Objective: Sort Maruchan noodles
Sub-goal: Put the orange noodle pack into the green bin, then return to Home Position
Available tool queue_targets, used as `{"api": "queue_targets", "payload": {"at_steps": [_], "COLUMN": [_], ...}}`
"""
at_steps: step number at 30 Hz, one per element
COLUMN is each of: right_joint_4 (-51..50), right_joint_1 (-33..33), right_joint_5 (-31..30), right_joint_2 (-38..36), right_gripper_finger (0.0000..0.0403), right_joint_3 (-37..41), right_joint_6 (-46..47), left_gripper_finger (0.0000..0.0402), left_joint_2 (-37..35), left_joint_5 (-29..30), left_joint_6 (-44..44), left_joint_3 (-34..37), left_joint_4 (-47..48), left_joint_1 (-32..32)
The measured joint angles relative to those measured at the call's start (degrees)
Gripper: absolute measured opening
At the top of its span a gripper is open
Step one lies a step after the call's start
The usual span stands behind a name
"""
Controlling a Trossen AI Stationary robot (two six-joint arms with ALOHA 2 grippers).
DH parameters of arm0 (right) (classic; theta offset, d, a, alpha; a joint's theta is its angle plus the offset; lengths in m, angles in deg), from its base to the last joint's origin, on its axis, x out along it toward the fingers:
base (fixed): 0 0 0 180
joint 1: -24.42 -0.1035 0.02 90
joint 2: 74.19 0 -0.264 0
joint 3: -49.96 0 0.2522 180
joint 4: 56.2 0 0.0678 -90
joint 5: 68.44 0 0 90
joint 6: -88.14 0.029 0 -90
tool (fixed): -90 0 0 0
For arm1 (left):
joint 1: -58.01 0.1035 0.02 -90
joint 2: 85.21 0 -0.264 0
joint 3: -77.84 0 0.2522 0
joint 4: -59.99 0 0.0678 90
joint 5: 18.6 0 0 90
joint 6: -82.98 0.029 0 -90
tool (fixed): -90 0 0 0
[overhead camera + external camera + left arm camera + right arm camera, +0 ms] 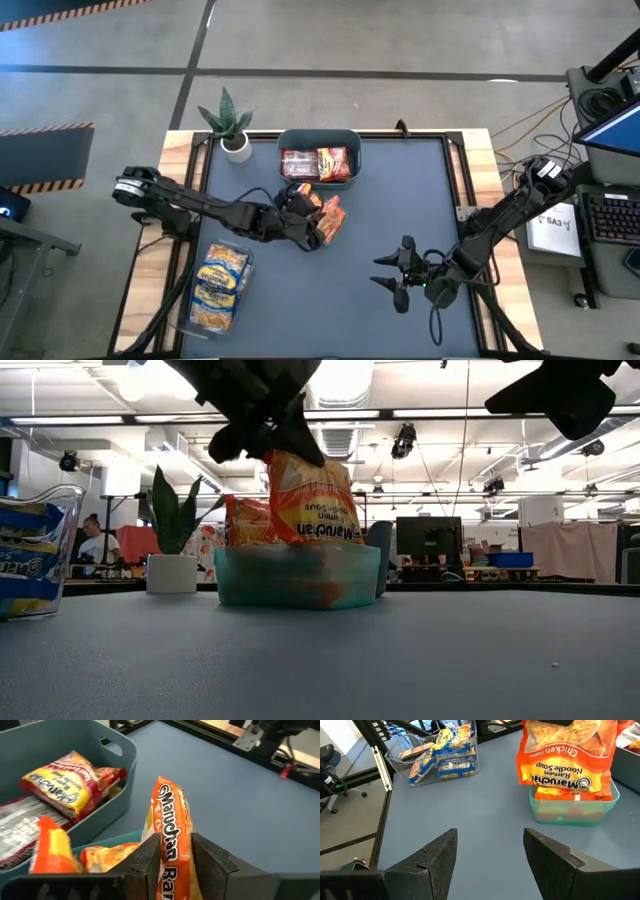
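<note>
My left gripper (312,226) is shut on an orange Maruchan chicken noodle packet (566,757), over a small green tray (575,813) that holds more orange packets (102,857). Behind the tray stands a grey-teal tub (320,140) with red-and-white and orange-yellow packets (70,777) lying in it. A clear bin (218,285) at the near left holds yellow-and-blue packets (447,747). My right gripper (404,276) hovers open at the near right, with nothing between its fingers. My left gripper pinches the orange packet's two flat faces (172,847) between its fingers (149,854), at the packet's upper end (285,460). The fingers slant down from the table's left. The packet hangs below them, its print upside down and its lower end (570,795) at the green tray's rim.
A potted plant (228,125) stands at the far left corner beside the tub. The middle and near right of the blue-grey table top (400,210) lie bare. Cables and a desk with a keyboard (610,215) sit beyond the right edge.
</note>
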Motion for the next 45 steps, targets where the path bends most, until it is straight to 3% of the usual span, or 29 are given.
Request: {"api": "queue_targets", "payload": {"at_steps": [11,19,26,30,35,45], "right_joint_4": [-0.19,-0.19,-0.19,-0.19,-0.21,-0.21], "right_joint_1": [0.00,0.02,0.02,0.02,0.02,0.03], "right_joint_5": [0.02,-0.91,-0.98,-1.01,-2.41,-3.27], "right_joint_2": [0.00,0.00,0.02,0.02,0.02,0.02], "right_gripper_finger": [0.0217,0.0217,0.0217,0.0217,0.0217,0.0217], "right_joint_3": [0.04,0.04,0.04,0.04,0.04,0.04], "right_joint_6": [0.14,0.17,0.15,0.04,-0.36,-1.52], "left_gripper_finger": [0.0132,0.0152,0.0153,0.0152,0.0121,0.0025], "left_joint_2": [0.22,0.22,0.20,0.19,0.13,2.89], "left_joint_5": [2.65,9.53,9.20,3.57,1.86,2.04], "left_joint_6": [6.35,12.79,17.81,27.53,40.17,36.90], "left_joint_3": [0.00,0.07,-1.15,-3.77,-5.24,-3.93], "left_joint_4": [3.28,4.18,5.13,11.10,22.01,22.92], "left_joint_1": [0.63,0.72,-0.28,-2.24,-4.02,-3.54]}}
